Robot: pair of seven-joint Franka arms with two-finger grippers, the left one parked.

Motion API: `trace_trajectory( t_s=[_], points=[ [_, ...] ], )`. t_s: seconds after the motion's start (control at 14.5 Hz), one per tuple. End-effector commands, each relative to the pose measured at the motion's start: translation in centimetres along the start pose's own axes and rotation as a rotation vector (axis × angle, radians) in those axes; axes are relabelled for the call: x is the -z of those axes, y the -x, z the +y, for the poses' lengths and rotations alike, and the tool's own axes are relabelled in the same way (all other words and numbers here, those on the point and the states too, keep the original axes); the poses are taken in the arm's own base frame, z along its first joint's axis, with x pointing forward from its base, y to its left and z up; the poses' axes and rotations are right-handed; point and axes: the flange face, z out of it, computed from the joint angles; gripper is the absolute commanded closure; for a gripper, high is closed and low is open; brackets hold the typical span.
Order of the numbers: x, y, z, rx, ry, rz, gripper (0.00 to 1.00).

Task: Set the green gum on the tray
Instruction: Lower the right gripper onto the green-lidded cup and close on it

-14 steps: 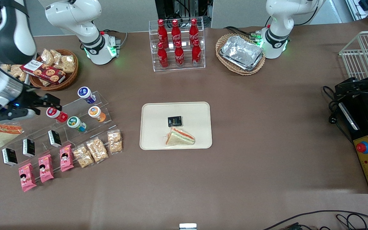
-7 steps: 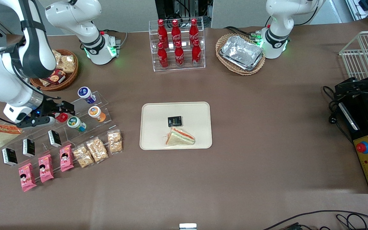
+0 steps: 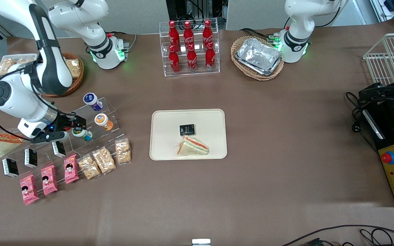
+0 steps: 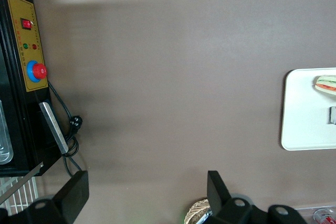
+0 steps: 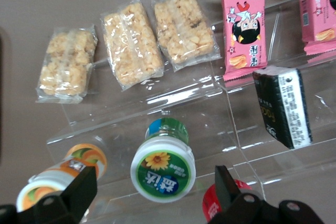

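Observation:
The green gum (image 3: 81,133) lies on a step of the clear acrylic stand (image 3: 109,106), its white lid with a green centre label facing the right wrist camera (image 5: 164,167). My right gripper (image 3: 69,127) hovers just above it, open, one finger on each side of the lid (image 5: 153,183), and neither finger touches it. The cream tray (image 3: 187,116) lies flat at mid-table, well toward the parked arm's end from the stand, and its edge shows in the left wrist view (image 4: 299,108).
An orange-lidded bottle (image 5: 59,178) and a red-lidded bottle (image 5: 221,204) flank the gum, with a blue-lidded one (image 3: 91,100) higher on the stand. Black packets (image 5: 283,106), snack bars (image 3: 104,159) and pink packets (image 3: 48,178) fill the lower steps. A sandwich (image 3: 193,147) and a black packet (image 3: 187,129) lie on the tray.
The right gripper has come down almost straight over the green gum, and now covers the red bottle in the front view. Its fingers stay open.

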Motion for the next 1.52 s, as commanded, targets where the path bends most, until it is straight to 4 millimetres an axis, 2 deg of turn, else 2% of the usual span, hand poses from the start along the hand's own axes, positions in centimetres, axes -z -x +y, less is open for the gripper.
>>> trace_trajectory(
  t_s=[0.0, 0.28, 0.34, 0.48, 0.55, 0.69, 0.76, 0.83, 0.97, 1.24, 1.45],
  points=[
    [-2.1, 0.9, -0.2, 0.013, 0.000, 0.013, 0.00],
    [-4.0, 1.4, -0.1, 0.027, 0.010, 0.017, 0.03],
    [-4.3, 1.3, -0.1, 0.035, 0.011, 0.012, 0.15],
    [-4.1, 1.2, -0.1, 0.043, 0.012, 0.016, 0.53],
    [-3.9, 1.2, 0.0, 0.043, 0.011, 0.018, 0.68],
    [-3.4, 1.2, 0.0, 0.048, 0.007, 0.020, 0.84],
    [-2.8, 1.1, 0.1, 0.048, 0.005, 0.025, 0.84],
    [-1.7, 0.8, 0.1, 0.049, 0.000, 0.019, 0.84],
    [1.8, -0.2, 0.2, 0.051, -0.020, -0.021, 0.84],
    [11.2, -1.5, 0.5, 0.054, -0.054, -0.114, 0.84],
    [17.0, -1.6, 0.7, 0.055, -0.061, -0.121, 0.84]
  ],
)
